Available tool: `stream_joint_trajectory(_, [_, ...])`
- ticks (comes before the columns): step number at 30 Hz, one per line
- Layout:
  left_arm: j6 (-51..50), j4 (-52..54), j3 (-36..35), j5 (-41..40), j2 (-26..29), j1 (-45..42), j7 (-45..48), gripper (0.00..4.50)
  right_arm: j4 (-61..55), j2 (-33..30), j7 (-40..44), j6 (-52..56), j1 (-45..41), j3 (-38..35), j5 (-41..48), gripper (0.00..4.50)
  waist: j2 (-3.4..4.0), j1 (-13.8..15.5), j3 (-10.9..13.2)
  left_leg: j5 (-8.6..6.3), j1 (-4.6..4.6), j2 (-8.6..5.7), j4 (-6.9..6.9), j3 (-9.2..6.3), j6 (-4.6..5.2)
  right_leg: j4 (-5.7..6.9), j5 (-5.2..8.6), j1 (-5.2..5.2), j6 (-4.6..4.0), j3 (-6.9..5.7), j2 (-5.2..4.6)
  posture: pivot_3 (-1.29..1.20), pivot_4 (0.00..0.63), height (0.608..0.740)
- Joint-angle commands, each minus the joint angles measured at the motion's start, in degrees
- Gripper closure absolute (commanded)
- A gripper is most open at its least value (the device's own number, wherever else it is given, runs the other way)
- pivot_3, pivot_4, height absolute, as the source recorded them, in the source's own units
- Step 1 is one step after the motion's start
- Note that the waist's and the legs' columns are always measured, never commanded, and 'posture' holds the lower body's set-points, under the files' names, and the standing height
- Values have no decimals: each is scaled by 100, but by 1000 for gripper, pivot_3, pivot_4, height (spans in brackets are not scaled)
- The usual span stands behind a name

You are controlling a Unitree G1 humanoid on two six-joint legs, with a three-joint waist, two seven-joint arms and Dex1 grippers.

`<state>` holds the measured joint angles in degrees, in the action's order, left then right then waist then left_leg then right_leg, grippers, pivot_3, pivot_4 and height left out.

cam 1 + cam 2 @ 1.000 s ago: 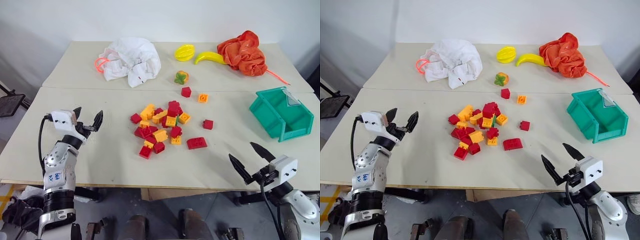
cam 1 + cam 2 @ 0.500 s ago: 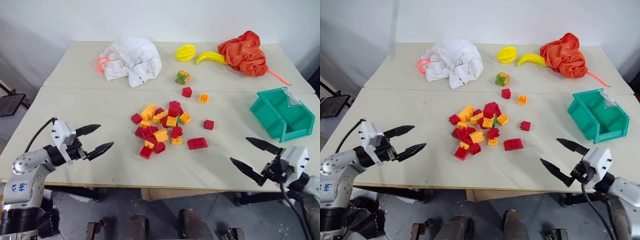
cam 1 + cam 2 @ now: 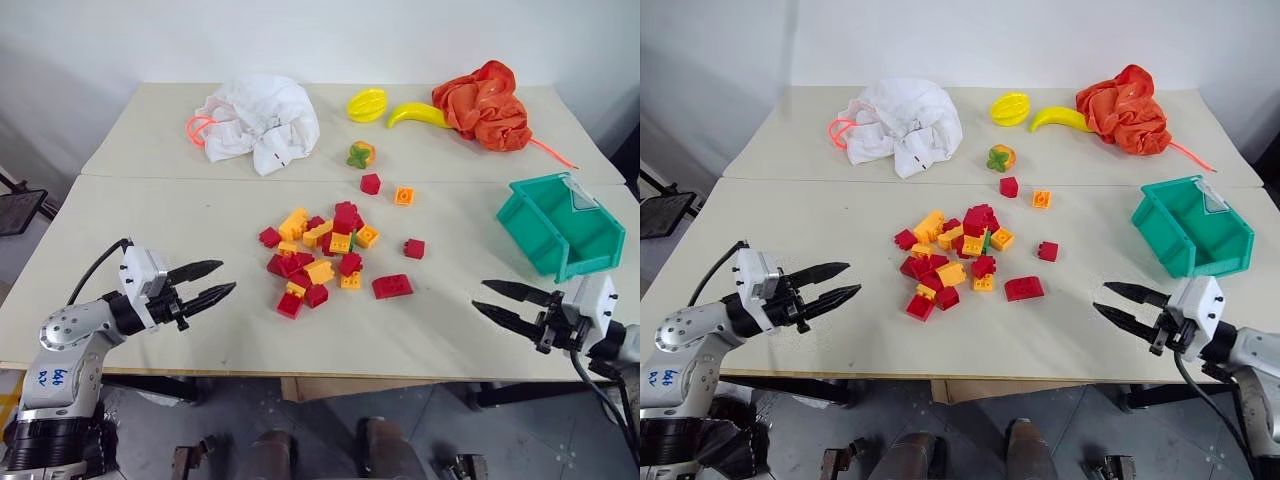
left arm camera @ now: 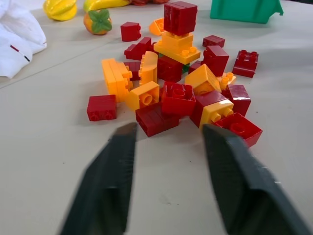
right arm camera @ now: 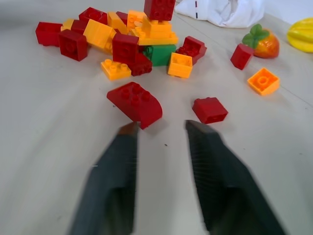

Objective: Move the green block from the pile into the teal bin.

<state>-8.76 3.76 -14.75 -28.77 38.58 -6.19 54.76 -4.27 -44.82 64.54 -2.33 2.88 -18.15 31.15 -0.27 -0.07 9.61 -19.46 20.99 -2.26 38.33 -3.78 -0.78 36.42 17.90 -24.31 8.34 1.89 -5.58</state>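
the small green studded plastic block (image 5: pixel 160 54) sits in the pile of red, yellow and orange toy bricks (image 3: pixel 322 256), on its right side, under a red and yellow stack. the right gripper (image 3: pixel 506 303) points toward it from that side; the left gripper (image 3: pixel 205 283) faces the far side. both have jaws a little apart, holding nothing.

Both grippers, left (image 3: pixel 208 282) and right (image 3: pixel 497 303), now narrower-jawed, swung level toward the pile (image 3: pixel 325 252).
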Motion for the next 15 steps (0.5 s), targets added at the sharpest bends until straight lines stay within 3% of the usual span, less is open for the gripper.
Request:
stream_joint_trajectory(1, [98, 123, -114, 0, 8, -57, -51, 3632, -366, 34, -123, 228, -175, 99, 70, 4360, 0, 2, 0, 0, 0, 0, 0, 0, 0, 0, 0, 0, 0, 0, 0, 0, 150, 740])
stream_joint_trajectory(4, [113, 115, -107, -28, 10, -103, -25, 4464, -553, 66, -214, 446, -318, 259, 70, 4500, 0, 3, 0, 0, 1, -1, 1, 0, 0, -1, 0, 0, 0, 0, -1, 0, 150, 740])
stream_joint_trajectory(7, [-41, 113, -114, -13, 37, -121, -136, 4464, -837, 156, -333, 745, -554, 530, 112, 4500, 0, 2, 0, 0, 2, -1, 1, 0, 0, -1, 0, 0, 0, 0, -1, 0, 150, 740])
stream_joint_trajectory(10, [-449, 195, -156, -297, 54, -157, -146, 3870, -1142, 325, -466, 1119, -973, 990, 99, 4500, 0, -15, 0, 0, 2, 1, 1, -1, 0, 0, 0, -4, 0, 1, 0, 0, 150, 740])
stream_joint_trajectory(15, [-522, 331, -85, -386, 99, -146, 120, 2444, -1071, 732, -760, 1556, -1871, 1837, -338, 4500, 0, -22, 0, 1, 10, 2, 1, -1, -2, 1, -1, -13, -1, 0, -2, 0, 150, 740])
